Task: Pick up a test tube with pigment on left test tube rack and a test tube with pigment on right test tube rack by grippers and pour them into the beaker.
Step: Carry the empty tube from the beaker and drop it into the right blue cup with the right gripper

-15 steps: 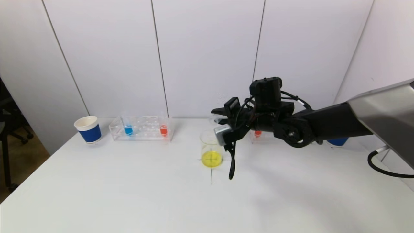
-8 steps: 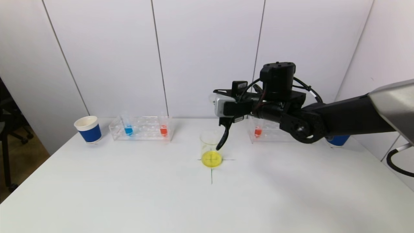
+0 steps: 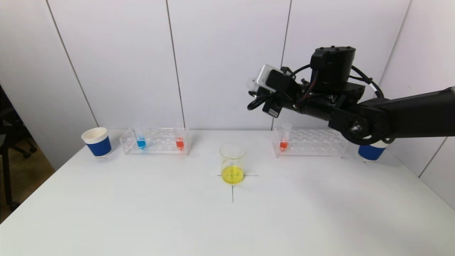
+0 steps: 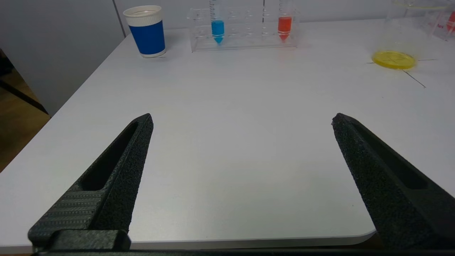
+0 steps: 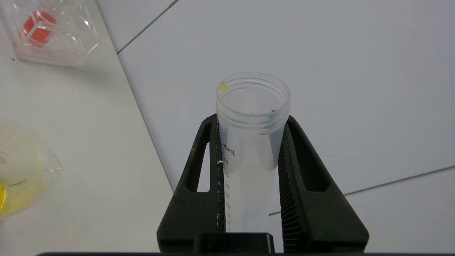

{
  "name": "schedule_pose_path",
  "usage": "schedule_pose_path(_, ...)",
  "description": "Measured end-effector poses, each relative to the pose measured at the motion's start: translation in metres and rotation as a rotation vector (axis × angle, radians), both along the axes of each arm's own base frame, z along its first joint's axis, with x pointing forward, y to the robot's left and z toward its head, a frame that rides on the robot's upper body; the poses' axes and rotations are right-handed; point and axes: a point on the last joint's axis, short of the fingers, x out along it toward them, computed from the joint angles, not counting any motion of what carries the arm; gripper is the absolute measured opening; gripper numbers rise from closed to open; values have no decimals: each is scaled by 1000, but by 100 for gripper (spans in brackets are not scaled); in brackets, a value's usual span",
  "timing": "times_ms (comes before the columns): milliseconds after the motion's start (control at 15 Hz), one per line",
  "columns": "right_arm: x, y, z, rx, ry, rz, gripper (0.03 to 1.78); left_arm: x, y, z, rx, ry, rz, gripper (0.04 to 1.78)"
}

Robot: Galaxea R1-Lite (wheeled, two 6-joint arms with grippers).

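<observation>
Tube, empty but for a yellow drop at its lip, sits clamped between the right gripper fingers, mouth pointing away from the wrist. In the head view the right gripper hangs high, above and slightly to the right of the beaker, with the tube's long axis lying closer to level than upright; its exact tilt is hard to read there.

Beaker stands on the cross mark at table centre, yellow liquid in the bottom. Judgement: the right-side pour looks done, and the tube needs somewhere to go.

Right rack lies below the right gripper, toward 5 o'clock of it in the head view, with one red tube at its near-centre end and open slots beyond. Returning the tube would call for the axis to come upright, mouth up, over a free slot.

Left gripper is low over the near table edge, jaws wide apart, nothing between them. From it, the left rack lies toward 12 o'clock, well apart, holding a blue tube and a second red tube, both upright. A blue cup stands just beside that rack at 11 o'clock; the beaker's yellow base shows at 1 o'clock.

Judgement: left arm is nearer the left rack; its pick is not yet done.
</observation>
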Motion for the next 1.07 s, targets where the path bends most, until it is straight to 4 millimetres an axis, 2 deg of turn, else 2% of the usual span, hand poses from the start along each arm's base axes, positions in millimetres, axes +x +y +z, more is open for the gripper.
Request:
schedule_pose_path(600,9,-74,35,297,97,-182,49,0,0,0,0,0,0,176)
schedule_pose_path(1067,4,-134,54,542,188,-324,49,0,0,0,0,0,1,176)
